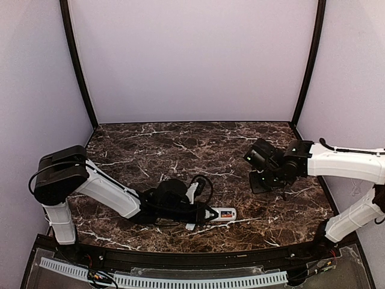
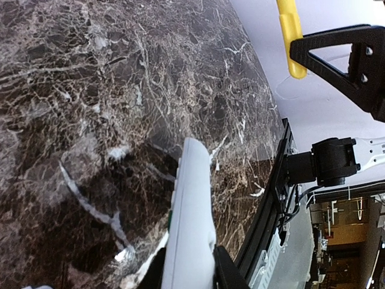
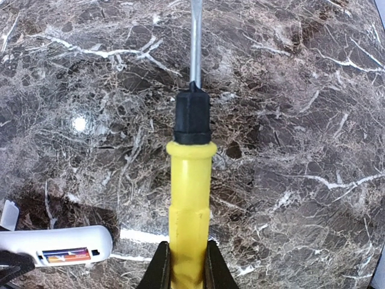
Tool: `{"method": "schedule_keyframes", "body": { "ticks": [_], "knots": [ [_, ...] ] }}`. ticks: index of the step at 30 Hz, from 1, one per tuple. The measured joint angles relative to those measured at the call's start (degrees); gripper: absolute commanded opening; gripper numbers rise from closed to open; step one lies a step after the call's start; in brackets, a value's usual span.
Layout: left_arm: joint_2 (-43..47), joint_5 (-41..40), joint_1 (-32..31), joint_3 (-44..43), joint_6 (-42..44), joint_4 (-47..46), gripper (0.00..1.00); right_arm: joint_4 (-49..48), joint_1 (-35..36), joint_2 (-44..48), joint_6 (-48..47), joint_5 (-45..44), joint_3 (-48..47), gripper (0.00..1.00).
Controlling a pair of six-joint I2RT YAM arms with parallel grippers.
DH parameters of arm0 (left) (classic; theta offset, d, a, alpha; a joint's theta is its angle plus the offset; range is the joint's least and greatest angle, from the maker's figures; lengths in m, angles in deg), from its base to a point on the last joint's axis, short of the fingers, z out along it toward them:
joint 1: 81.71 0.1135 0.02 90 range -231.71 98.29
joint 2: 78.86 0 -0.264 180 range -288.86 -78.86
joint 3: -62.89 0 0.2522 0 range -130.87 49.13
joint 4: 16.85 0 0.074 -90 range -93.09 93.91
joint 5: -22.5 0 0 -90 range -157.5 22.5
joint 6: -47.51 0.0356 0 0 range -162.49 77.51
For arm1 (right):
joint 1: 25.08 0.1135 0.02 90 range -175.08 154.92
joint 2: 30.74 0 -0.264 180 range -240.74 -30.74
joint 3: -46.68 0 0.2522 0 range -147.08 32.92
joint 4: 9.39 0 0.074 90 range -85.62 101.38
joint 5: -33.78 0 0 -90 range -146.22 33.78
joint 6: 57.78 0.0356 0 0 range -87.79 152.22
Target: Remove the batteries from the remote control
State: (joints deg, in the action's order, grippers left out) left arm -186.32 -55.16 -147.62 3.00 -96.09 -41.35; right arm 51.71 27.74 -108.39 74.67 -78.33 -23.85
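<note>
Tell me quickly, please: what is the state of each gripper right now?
Left gripper: closed, holding the remote control.
Right gripper: closed, holding the yellow-handled screwdriver.

I see a yellow-handled screwdriver, black collar and bare metal shaft, above the dark marbled tabletop; a small white piece lies there.

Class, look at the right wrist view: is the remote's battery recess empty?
No, the open recess of the remote control holds reddish-orange batteries.
</note>
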Motion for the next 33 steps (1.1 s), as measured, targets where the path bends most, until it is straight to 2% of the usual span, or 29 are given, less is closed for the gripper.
{"method": "schedule_keyframes", "body": {
  "ticks": [6, 11, 12, 14, 20, 23, 33],
  "knots": [
    [-3.9, 1.0, -0.4, -4.5, -1.7, -0.2, 0.41, 0.0, 0.0, 4.3, -0.2, 0.4, 3.2, 0.01],
    [-4.2, 1.6, -0.6, -5.0, -2.4, 0.2, 0.60, -1.4, 0.0, 7.4, -1.0, 1.6, 4.3, 0.01],
    [-4.2, 1.6, -0.6, -5.0, -2.4, 0.3, 0.66, -1.7, 0.0, 7.6, -1.3, 1.8, 4.4, 0.01],
    [-4.2, 1.7, -0.6, -5.0, -2.6, 1.0, 0.71, -2.3, 0.0, 7.7, -1.6, 2.2, 4.6, 0.01],
    [-4.1, -0.2, -0.6, -6.0, -0.2, 6.8, 0.79, -2.8, 0.0, 8.0, -2.2, 3.3, 5.0, 0.01],
    [-3.1, -2.6, -0.6, -8.5, 2.6, 12.8, 0.82, -2.9, 0.0, 8.9, -2.6, 3.8, 5.4, 0.01],
    [-1.9, -10.9, -0.6, -14.9, 13.1, 29.0, 0.87, -7.1, 0.0, 13.2, -5.0, 7.5, 7.3, 0.01]
  ]
}}
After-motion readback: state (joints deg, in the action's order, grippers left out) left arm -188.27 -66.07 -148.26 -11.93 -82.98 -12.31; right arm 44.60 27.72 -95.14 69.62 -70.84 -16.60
